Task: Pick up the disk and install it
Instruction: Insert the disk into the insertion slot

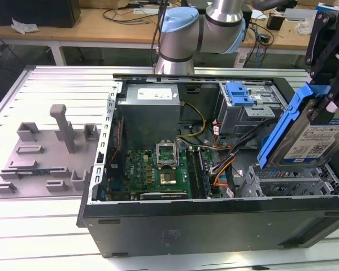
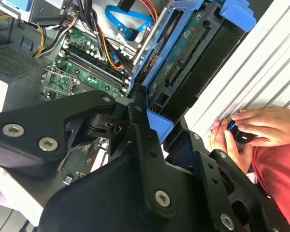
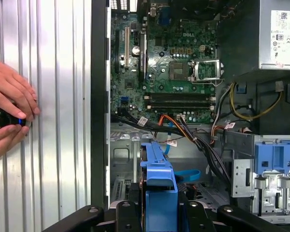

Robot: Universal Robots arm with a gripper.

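Exterior view, starting at its left: a grey plastic fixture point(image 1: 45, 152) lies on the ribbed metal table point(image 1: 22, 237), well apart from the work. Next comes the open computer case point(image 1: 214, 226), with the green motherboard point(image 1: 155, 169) on its floor and the grey power supply point(image 1: 152, 104) behind that. The arm point(image 1: 198, 28) stands at upper middle of the frame, behind the case. Further right is a drive bay point(image 1: 240, 93) with a blue latch.

At the exterior view's right edge I see the gripper point(image 1: 329, 101) hanging from the upper right corner, clamped on the disk point(image 1: 311, 138). The disk is in the air and tilted, label toward the camera. Its blue rail runs along the edge nearer the exterior view's left. Its low end is just over the grey drive cage point(image 1: 282, 180) at the case's right end. I cannot tell whether they touch.

The wrist views add a person's hands point(image 3: 9, 104) resting on the table just beside the case wall, closed round a small black object point(image 3: 2, 121) with a blue light.

In the first wrist view I look along the disk edge-on point(image 3: 159, 188), with the motherboard beyond it.

The second wrist view gives me the disk's other face, a green circuit board point(image 2: 183, 58) inside the blue frame. It also shows a red sleeve point(image 2: 280, 179) by the hands.
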